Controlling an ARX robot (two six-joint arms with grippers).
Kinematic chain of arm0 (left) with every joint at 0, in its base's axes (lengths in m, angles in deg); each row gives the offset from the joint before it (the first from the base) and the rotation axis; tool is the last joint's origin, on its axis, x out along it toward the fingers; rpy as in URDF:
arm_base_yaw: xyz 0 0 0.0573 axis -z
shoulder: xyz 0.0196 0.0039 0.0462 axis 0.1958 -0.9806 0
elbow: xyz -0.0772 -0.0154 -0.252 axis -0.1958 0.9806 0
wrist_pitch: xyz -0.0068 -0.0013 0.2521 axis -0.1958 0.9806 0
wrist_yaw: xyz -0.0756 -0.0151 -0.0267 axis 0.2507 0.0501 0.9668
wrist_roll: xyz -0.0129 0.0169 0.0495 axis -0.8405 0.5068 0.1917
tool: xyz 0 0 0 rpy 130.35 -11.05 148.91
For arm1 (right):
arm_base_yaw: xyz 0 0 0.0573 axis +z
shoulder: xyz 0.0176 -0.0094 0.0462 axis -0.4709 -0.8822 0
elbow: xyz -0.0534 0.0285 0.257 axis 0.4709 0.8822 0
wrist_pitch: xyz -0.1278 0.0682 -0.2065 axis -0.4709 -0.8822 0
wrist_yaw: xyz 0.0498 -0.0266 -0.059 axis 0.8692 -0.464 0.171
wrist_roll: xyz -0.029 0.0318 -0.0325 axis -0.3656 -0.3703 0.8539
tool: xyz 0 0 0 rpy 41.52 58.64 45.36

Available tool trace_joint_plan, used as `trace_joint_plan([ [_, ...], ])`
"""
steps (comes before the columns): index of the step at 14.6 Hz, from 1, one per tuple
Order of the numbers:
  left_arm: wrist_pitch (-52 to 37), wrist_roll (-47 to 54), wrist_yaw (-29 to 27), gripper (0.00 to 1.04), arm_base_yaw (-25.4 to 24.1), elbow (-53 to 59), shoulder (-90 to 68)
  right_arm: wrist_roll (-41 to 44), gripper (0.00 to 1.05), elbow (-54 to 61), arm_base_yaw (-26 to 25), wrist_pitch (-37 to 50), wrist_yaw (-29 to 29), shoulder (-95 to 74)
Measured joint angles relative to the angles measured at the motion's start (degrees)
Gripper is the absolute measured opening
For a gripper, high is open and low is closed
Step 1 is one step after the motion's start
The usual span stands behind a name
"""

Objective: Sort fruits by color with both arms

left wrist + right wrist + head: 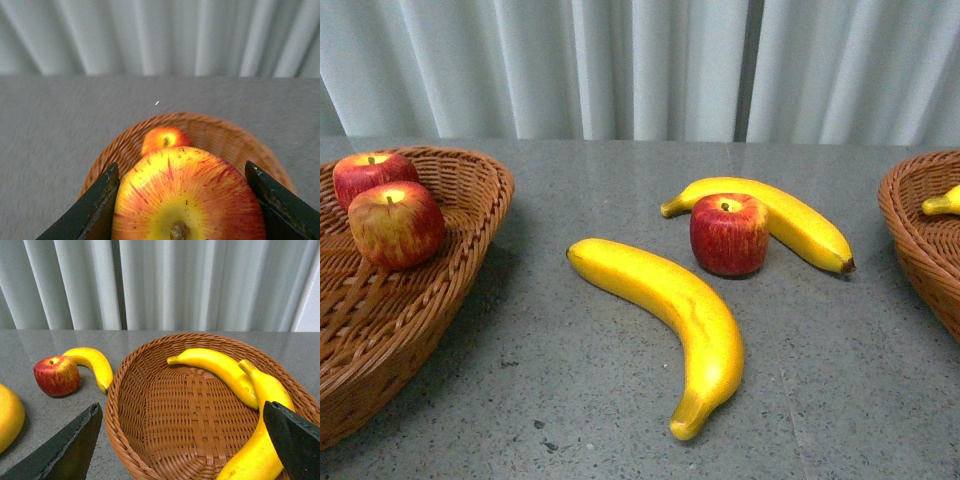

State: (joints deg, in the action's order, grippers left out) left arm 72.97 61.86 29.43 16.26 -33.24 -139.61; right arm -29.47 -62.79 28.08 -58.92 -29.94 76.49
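Left gripper (182,200) is holding an apple (187,197) over the left basket (225,137). Right gripper (182,440) is spread wide above the right basket (150,405) holding two bananas (217,367). Beside that basket lie one apple (729,233) and two bananas (665,320).

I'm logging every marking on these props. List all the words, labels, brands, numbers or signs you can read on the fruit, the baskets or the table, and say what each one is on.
None: no readable text in any view.
Apples: no stickers or print showing.
Bananas: plain yellow skin, no labels.
Wicker baskets: bare weave, no tags.
Table and curtain: unmarked.
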Motion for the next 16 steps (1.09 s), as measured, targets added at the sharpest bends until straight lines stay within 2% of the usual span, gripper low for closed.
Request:
trace_joint_plan([
  [2,0.8,-8.4,-1.0,0.66,-4.3,5.4,0.7,0.0,0.98,0.0,0.0,0.0,0.0,0.0],
  [6,1.2,-14.7,-0.9,0.66,-5.7,9.6,0.2,0.0,0.98,0.0,0.0,0.0,0.0,0.0],
  [8,1.9,-16.6,-1.1,0.88,-5.0,10.0,0.7,0.0,0.98,0.0,0.0,0.0,0.0,0.0],
  [9,2.2,-16.9,-1.1,1.0,-4.0,9.9,1.9,0.0,0.98,0.0,0.0,0.0,0.0,0.0],
  [11,2.8,-16.5,-2.1,0.98,-1.2,8.0,3.7,0.0,0.98,0.0,0.0,0.0,0.0,0.0],
  [13,-1.8,-13.6,-1.5,0.98,4.2,2.2,2.1,0.0,0.98,0.0,0.0,0.0,0.0,0.0],
  [14,-5.4,-10.6,1.8,0.98,7.1,-1.0,-1.2,0.0,0.98,0.0,0.0,0.0,0.0,0.0],
  [16,-6.8,-4.1,9.2,0.98,11.0,-7.5,-11.6,0.0,0.98,0.0,0.0,0.0,0.0,0.0],
])
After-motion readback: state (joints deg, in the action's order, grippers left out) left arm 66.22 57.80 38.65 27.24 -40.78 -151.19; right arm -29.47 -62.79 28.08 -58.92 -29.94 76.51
